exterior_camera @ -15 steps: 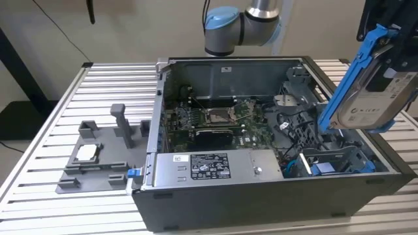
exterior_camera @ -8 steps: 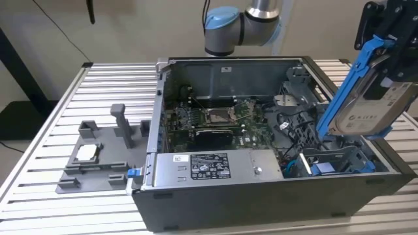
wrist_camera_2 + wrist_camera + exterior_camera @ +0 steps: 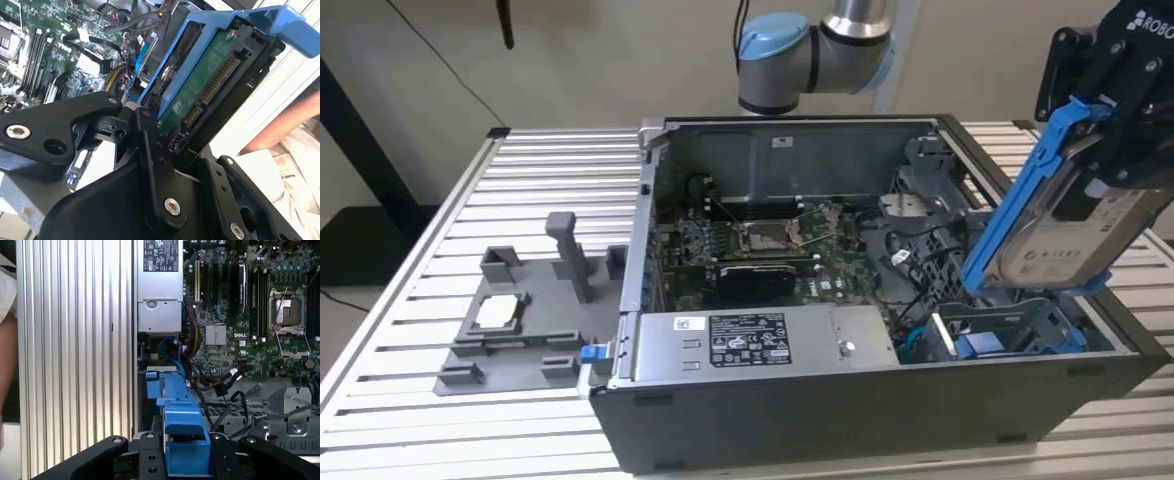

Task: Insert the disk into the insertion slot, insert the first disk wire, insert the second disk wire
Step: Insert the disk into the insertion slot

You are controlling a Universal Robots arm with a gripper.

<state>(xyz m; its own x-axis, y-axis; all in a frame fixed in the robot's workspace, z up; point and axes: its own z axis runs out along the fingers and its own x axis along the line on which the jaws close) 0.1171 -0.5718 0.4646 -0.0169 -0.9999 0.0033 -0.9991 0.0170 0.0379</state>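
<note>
Hanging above insertion slot [image 3: 1001, 318], disk [image 3: 1067, 230]; connectors [image 3: 217, 80], second wrist view

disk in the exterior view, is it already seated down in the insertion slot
No, the disk hangs tilted in the gripper, raised above the insertion slot rather than lying in it.

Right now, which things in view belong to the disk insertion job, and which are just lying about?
Job: the disk, held by the gripper; the insertion slot.
Lying about: power-supply box; grey fixture; motherboard.
</note>
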